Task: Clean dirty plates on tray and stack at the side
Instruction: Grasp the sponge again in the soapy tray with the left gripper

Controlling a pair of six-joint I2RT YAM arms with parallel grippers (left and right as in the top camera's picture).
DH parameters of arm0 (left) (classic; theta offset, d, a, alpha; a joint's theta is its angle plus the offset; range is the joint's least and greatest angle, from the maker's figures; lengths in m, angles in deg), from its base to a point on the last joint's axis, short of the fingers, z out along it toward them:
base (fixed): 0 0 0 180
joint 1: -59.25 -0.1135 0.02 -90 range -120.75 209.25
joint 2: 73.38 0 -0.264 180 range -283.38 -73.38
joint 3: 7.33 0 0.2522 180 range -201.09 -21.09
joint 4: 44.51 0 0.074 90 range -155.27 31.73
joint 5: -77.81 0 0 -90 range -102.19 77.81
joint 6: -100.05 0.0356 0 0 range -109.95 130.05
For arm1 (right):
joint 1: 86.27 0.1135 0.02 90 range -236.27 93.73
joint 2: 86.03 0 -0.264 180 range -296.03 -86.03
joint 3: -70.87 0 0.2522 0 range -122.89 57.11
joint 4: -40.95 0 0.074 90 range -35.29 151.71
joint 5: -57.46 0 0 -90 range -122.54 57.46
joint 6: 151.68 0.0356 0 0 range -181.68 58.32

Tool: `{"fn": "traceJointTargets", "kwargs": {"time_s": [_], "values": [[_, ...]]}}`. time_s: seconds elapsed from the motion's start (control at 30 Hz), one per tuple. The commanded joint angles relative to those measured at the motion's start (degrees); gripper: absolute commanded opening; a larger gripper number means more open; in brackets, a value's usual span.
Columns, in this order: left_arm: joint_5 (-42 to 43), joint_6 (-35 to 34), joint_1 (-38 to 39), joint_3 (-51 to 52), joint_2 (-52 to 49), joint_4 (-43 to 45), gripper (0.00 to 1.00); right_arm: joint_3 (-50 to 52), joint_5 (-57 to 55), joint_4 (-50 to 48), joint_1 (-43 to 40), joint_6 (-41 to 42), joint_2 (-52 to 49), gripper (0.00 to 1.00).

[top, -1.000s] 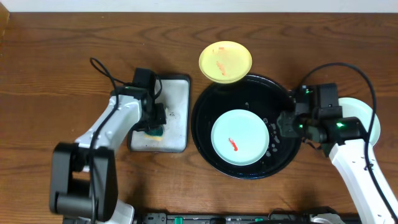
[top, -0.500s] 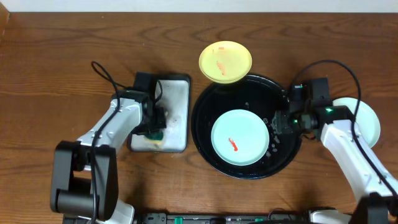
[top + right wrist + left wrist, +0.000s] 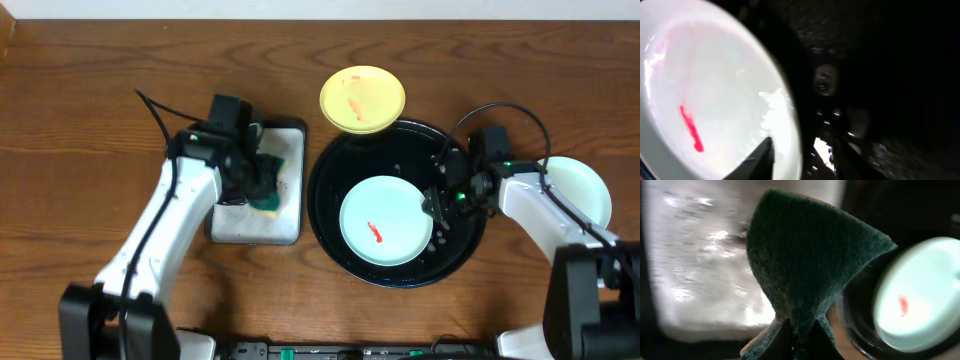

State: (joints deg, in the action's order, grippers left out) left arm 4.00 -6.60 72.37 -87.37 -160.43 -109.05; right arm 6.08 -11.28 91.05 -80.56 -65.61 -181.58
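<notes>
On the black tray (image 3: 330, 180) lies a mint plate (image 3: 386, 221) with a red smear; the right wrist view shows the plate (image 3: 715, 85) close up. My right gripper (image 3: 437, 200) is open at that plate's right rim. One of its fingers (image 3: 762, 155) is over the plate, the other over the wet tray (image 3: 890, 75). A yellow plate (image 3: 362, 98) with orange smears overlaps the tray's far rim. A second mint plate (image 3: 580, 190) sits on the table at the right. My left gripper (image 3: 258, 185) is shut on a green sponge (image 3: 805, 255).
The grey sponge tray (image 3: 255, 225), wet and shiny, lies left of the black tray, under the held sponge. Black cables loop over both arms. The wooden table runs to the wall at the far edge.
My left gripper lifted the sponge off the grey tray, toward the black tray. My right gripper moved left to the tray plate's rim, jaws narrowing.
</notes>
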Motion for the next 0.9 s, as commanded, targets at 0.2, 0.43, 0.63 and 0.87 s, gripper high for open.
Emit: {"fn": "traceJointTargets", "kwargs": {"time_s": [0.2,0.43,0.63,0.87], "values": [[2.6,-10.0,12.8,-0.9,3.5,1.2,0.07,0.3,-9.3,-1.0,-0.4,15.2,-2.6,0.01],[2.6,-17.5,21.4,-0.9,0.6,9.6,0.07,0.3,-9.6,0.7,0.0,34.8,-1.4,0.01],[1.8,-21.7,26.9,-0.7,-6.3,20.1,0.07,0.2,-9.0,1.1,0.8,26.4,-1.4,0.01],[3.4,-26.6,31.0,-0.7,-18.6,30.7,0.07,0.2,-9.2,1.8,0.8,16.2,-1.4,0.01]]}}
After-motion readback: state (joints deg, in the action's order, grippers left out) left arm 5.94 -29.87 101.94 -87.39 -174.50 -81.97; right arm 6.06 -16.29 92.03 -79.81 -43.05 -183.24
